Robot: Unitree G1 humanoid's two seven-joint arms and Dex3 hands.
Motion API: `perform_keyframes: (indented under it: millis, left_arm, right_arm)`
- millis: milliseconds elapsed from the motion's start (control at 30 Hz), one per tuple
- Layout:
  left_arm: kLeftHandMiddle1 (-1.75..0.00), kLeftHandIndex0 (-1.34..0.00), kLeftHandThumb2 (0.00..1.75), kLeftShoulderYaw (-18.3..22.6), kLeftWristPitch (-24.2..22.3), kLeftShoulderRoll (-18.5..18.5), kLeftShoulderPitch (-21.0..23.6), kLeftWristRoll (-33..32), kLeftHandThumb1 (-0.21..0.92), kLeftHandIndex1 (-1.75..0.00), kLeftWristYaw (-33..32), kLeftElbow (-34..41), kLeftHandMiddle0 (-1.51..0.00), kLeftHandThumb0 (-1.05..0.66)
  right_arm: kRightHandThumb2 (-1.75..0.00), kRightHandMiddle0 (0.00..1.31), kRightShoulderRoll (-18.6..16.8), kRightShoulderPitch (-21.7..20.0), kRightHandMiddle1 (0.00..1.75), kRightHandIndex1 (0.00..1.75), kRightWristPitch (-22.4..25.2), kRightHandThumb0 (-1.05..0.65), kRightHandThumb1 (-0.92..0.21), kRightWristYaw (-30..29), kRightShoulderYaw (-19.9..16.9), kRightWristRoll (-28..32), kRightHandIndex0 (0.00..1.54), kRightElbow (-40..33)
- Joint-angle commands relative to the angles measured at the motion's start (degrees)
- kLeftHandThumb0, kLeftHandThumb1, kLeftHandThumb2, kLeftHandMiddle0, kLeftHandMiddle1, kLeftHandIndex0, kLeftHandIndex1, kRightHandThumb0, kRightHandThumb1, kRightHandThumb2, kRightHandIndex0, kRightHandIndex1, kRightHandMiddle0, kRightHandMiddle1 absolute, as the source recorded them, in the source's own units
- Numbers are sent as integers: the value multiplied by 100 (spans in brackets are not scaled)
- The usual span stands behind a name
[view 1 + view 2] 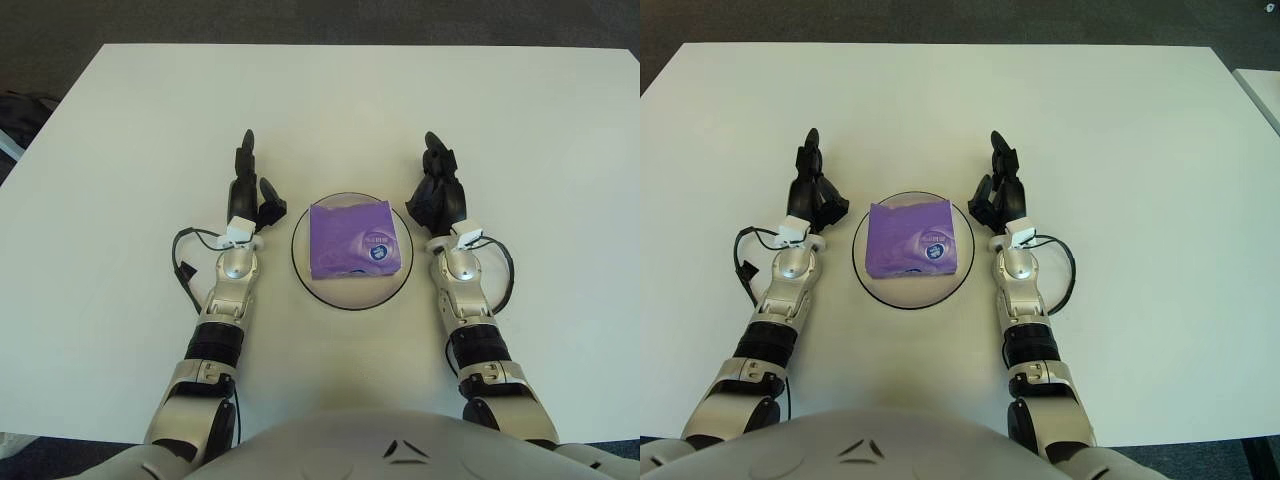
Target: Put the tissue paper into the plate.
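the purple plastic-wrapped tissue packet (358, 241) is lying in the round white plate (352, 299); i am flanking it with my left hand (249, 192) and right hand (437, 190), fingers spread, holding nothing.

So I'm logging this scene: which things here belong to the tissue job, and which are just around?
Job:
- purple tissue pack, already lying in the plate
- plate
- left hand, open, left of the plate
- right hand, right of the plate, holding nothing

Just around:
- white table
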State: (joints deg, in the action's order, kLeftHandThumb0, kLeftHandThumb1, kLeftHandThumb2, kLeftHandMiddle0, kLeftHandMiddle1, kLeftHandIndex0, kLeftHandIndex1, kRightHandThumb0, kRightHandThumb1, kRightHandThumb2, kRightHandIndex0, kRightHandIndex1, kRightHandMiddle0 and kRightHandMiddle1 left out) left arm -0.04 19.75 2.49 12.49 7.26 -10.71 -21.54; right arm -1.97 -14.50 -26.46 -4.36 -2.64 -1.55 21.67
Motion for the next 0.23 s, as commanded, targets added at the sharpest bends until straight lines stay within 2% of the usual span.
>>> perform_keyframes:
  millis: [0, 200]
  left_arm:
    - [0, 0, 121, -48, -184, -33, -776, 91, 92, -20, -14, -543, -6, -88]
    - [0, 0, 121, -41, -172, -48, -769, 82, 92, -20, -30, -555, -6, -88]
  right_arm:
    - [-103, 0, 71, 376, 33, 2, 252, -75, -92, -40, -101, 26, 18, 278]
    - [-101, 0, 104, 384, 33, 1, 277, -75, -92, -33, -135, 42, 18, 276]
